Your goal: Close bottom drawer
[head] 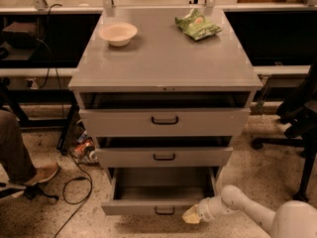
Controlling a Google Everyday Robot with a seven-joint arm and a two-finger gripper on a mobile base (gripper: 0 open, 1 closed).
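Bottom drawer (133,208): lowest of three in the grey cabinet, pulled well out. Its shallow tray is open to view and looks bare. The flat front faces the camera, with the small black handle (164,211) at its middle.
Pincer (192,214): down near the floor, against or just beside the right part of the drawer's front, to the right of the handle. Whether it is wide or narrow I cannot tell.
Arm (247,213): comes in from the lower right and lies low, probably so that a push runs along the drawer's line of travel.
Why placed so: closing needs no grip, only pressure on the flat front. A push this far off centre may skew the tray on its runners.
Middle drawer (198,156): slightly out, apart from the pincer.
Top drawer (114,122): also slightly out.
Worktop (163,63): carries a pale bowl (118,33) and a green snack bag (198,26), well apart from the work below.
Stage: I judge the push is under way; the drawer is not yet in.
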